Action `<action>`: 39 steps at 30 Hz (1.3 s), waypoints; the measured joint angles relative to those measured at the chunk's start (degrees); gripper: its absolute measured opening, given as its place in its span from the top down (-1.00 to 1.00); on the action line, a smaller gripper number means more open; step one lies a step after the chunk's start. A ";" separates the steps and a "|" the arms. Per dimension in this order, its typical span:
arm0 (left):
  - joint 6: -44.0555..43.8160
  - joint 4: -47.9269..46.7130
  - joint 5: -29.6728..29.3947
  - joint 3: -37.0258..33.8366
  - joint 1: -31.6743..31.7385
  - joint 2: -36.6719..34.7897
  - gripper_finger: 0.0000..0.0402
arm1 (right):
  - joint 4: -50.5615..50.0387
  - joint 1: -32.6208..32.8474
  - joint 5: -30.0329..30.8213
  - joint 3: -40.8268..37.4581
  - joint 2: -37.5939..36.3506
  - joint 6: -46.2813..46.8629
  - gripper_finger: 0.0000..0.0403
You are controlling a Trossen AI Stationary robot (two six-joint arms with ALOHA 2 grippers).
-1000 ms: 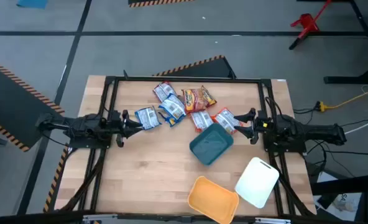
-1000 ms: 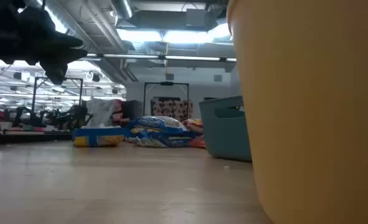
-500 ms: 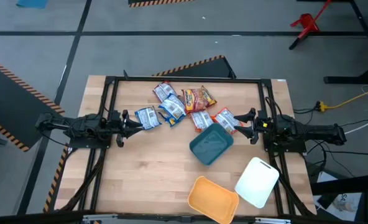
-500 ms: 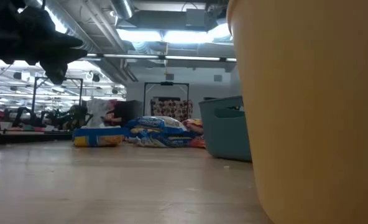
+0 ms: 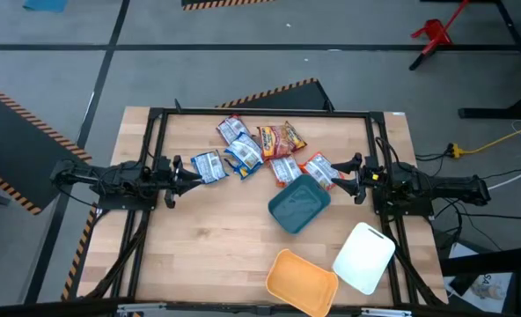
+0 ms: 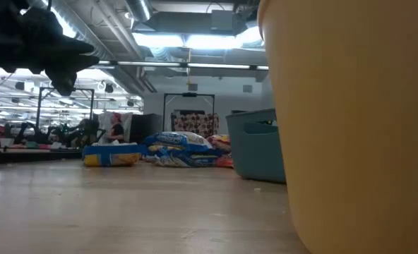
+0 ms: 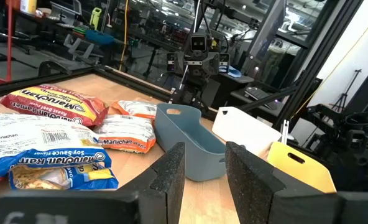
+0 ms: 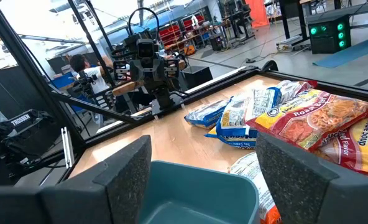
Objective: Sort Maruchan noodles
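Note:
Several Maruchan noodles packets lie flat in a loose cluster at the far middle of the table: blue-and-white ones (image 5: 208,165) (image 5: 243,156) (image 5: 232,130), an orange-red one (image 5: 281,138), a red-and-white one (image 5: 284,169) and an orange one (image 5: 318,169). My left gripper (image 5: 186,173) hovers level at the cluster's left, open, with nothing between its fingers (image 7: 168,180). My right gripper (image 5: 344,176) hovers level at the cluster's right, part open and empty, its fingers (image 8: 125,168) above the teal tray's rim.
A teal tray (image 5: 300,204) stands just on the near side of the packets. An orange tray (image 5: 302,282) and a white tray (image 5: 364,257) sit near the front right edge. A black frame (image 5: 260,112) borders the table. Bare wood lies at the near left.

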 joint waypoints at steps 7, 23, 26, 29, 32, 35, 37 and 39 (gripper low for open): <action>0.00 0.01 -0.02 -0.01 0.00 0.00 0.46 | 0.02 -0.02 0.00 0.01 0.01 -0.01 -0.38; 1.25 1.16 -3.09 -0.02 -0.01 0.00 0.46 | 3.36 -0.02 3.76 -0.09 0.03 14.32 -0.38; 1.08 1.75 -4.59 0.00 -0.01 0.00 0.46 | 5.68 -0.02 13.68 -0.09 -0.03 14.97 -0.38; 1.05 3.34 -7.37 -0.02 -0.01 0.00 0.46 | 7.99 -0.04 20.00 -0.09 -0.01 17.57 -0.38; 1.04 6.50 -10.67 -0.01 -0.01 0.00 0.46 | 8.84 -0.02 20.86 0.57 0.07 18.20 -0.38; 1.40 10.68 -14.43 -0.01 -0.01 0.00 0.46 | 8.30 -0.02 21.87 3.99 1.83 17.28 -0.38; 1.48 13.63 -17.18 0.00 -0.01 0.00 0.46 | 7.17 -0.02 24.06 7.36 4.74 14.99 -0.38; 1.62 15.54 -20.05 0.00 -0.01 0.00 0.46 | 5.31 -0.02 26.46 11.71 9.81 12.21 -0.38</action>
